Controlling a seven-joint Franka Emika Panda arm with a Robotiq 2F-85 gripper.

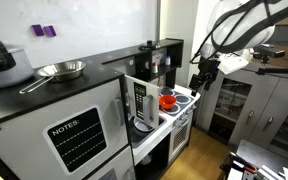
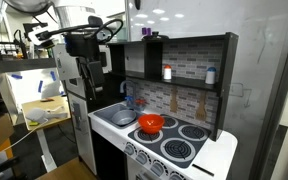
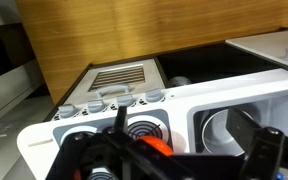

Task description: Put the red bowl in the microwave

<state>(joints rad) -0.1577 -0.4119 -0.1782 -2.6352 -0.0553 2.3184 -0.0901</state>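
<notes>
The red bowl sits on a burner of the white toy stove in both exterior views. In the wrist view only an orange-red sliver of the bowl shows behind my dark fingers. The microwave's white door, with its grey handle, stands open at the left end of the toy kitchen. My gripper hangs beside and above the stove, apart from the bowl. In the wrist view the gripper is open and empty.
The toy kitchen's grey fridge marked "NOTES" has a steel pan on top. A grey sink basin lies next to the burners. A dark hutch shelf overhangs the stove.
</notes>
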